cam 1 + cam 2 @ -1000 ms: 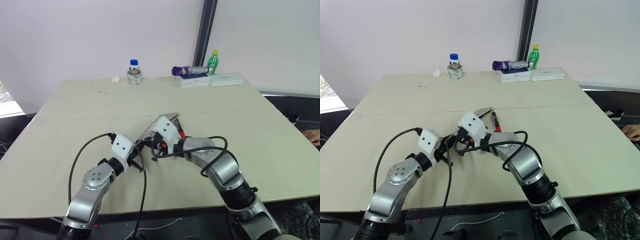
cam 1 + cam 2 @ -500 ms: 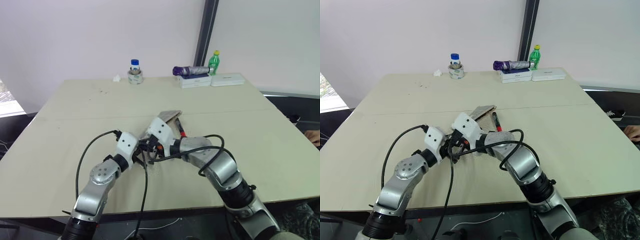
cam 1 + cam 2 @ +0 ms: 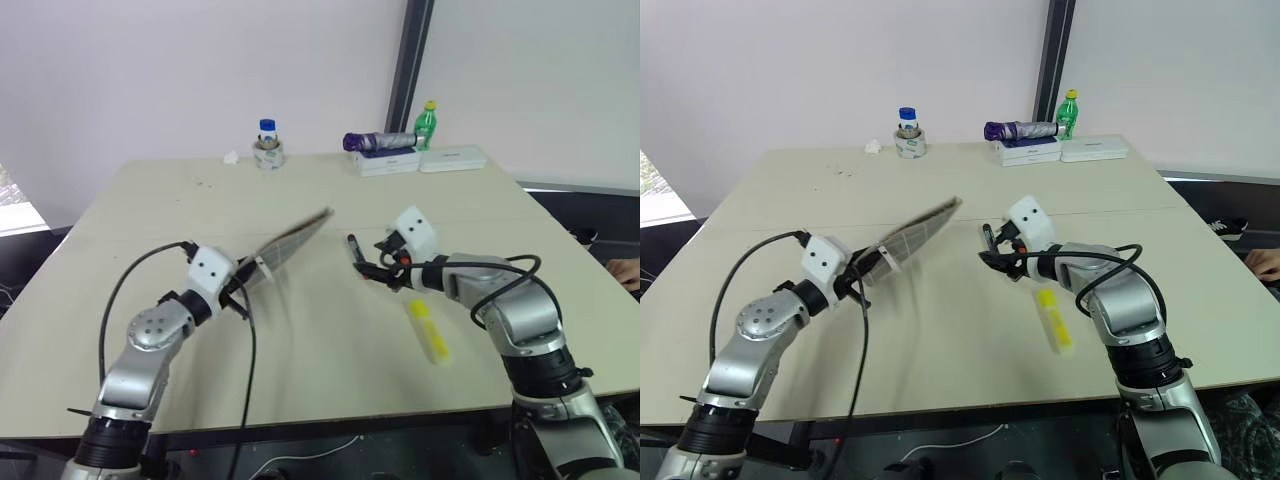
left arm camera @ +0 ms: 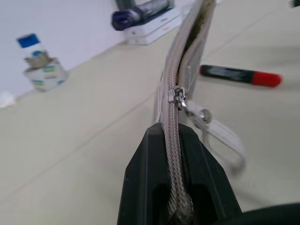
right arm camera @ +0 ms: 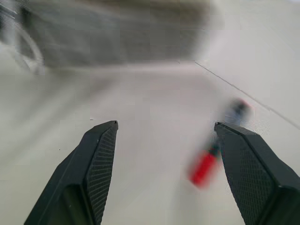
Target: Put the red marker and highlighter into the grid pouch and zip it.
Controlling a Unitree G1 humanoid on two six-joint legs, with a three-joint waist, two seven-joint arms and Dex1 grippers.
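Observation:
My left gripper (image 3: 238, 287) is shut on the zipper edge of the grid pouch (image 3: 292, 238) and holds it off the table, tilted up toward the far right. In the left wrist view the zipper slider (image 4: 177, 96) sits just past my fingers (image 4: 146, 178), with a pale pull tab (image 4: 220, 136) hanging beside it. The red marker (image 3: 353, 247) lies on the table right of the pouch. My right gripper (image 3: 366, 267) stands open over the marker's near end, nothing between its fingers (image 5: 96, 168). The highlighter (image 3: 427, 331) lies on the table near my right forearm.
At the table's far edge stand a blue-capped jar (image 3: 267, 143), a purple folded umbrella (image 3: 380, 141) on white boxes (image 3: 420, 160), and a green bottle (image 3: 428, 122). A person's hand (image 3: 628, 270) shows at the right edge.
My right gripper let go, opened and swung right, away from the pouch. My left gripper carried the pouch left and up. The highlighter now lies in plain sight on the table.

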